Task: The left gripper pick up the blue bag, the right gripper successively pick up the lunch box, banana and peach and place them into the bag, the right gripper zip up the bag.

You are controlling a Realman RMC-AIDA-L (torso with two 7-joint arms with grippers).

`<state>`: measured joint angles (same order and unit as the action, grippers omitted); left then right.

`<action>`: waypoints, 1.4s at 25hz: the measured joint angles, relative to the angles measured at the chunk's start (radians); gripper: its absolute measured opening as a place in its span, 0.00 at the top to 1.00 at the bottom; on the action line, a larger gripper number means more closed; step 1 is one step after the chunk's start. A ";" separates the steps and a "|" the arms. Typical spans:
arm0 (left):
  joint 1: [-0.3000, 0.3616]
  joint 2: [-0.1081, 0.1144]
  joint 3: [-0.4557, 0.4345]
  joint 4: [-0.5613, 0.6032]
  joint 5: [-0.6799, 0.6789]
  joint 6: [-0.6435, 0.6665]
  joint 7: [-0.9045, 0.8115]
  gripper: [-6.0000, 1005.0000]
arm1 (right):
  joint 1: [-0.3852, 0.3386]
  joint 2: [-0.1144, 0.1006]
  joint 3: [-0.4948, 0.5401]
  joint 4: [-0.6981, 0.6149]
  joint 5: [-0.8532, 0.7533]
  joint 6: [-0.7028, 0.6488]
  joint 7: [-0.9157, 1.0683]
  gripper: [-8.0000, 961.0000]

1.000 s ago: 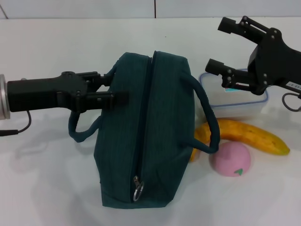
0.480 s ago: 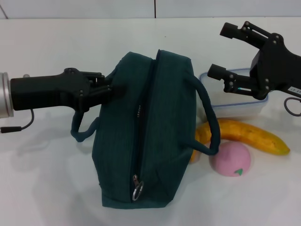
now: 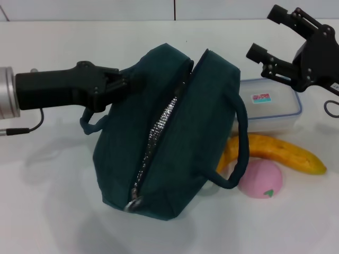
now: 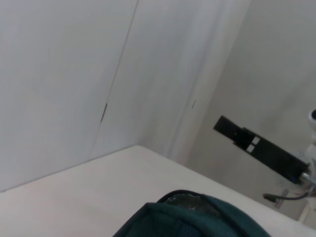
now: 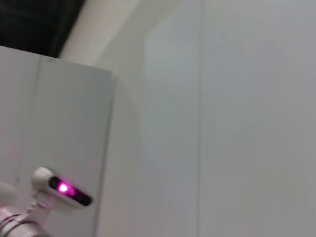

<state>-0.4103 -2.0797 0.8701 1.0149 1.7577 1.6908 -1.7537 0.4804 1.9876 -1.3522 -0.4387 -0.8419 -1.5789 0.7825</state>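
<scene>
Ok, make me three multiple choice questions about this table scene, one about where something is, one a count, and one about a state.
1. Where does the peach lie?
A. inside the blue bag
B. on the table, in front of the banana
C. on top of the lunch box

2. How many items still wait outside the blue bag?
A. one
B. two
C. three

3. What is the state of the bag's zipper?
A. partly open, silver lining showing
B. fully closed
C. torn off

Answers:
1. B, the peach sits on the table against the near side of the banana.
2. C, the lunch box, banana and peach all lie beside the bag.
3. A, silver lining shows along the gap while the left gripper holds the bag's side and the right gripper hangs open above the lunch box.
</scene>
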 joint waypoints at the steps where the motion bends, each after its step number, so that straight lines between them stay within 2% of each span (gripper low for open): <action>1: -0.004 -0.001 -0.001 -0.001 -0.001 0.000 -0.003 0.95 | -0.008 0.010 0.022 0.000 0.002 0.006 0.002 0.12; 3: -0.011 -0.003 -0.005 -0.010 -0.008 -0.001 -0.009 0.95 | -0.018 0.024 0.055 0.005 0.004 0.009 0.010 0.12; 8: -0.044 -0.002 -0.031 -0.091 -0.008 -0.024 -0.005 0.95 | -0.008 0.036 0.070 0.128 0.101 0.006 -0.036 0.13; 12: -0.056 -0.004 -0.028 -0.141 -0.006 -0.064 0.008 0.95 | -0.008 0.039 0.066 0.202 0.183 -0.016 0.000 0.13; 18: -0.060 -0.008 -0.016 -0.153 -0.003 -0.073 0.034 0.95 | -0.022 0.040 0.068 0.374 0.373 -0.031 0.121 0.13; 27: -0.062 -0.007 -0.006 -0.146 -0.009 -0.074 0.036 0.95 | -0.034 0.040 0.073 0.425 0.384 0.131 0.460 0.13; 35: -0.064 -0.007 -0.005 -0.146 -0.009 -0.069 0.056 0.95 | -0.040 0.040 0.068 0.460 0.364 0.203 0.580 0.13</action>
<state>-0.4740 -2.0862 0.8654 0.8686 1.7486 1.6220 -1.6979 0.4399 2.0278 -1.2846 0.0211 -0.4781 -1.3757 1.3627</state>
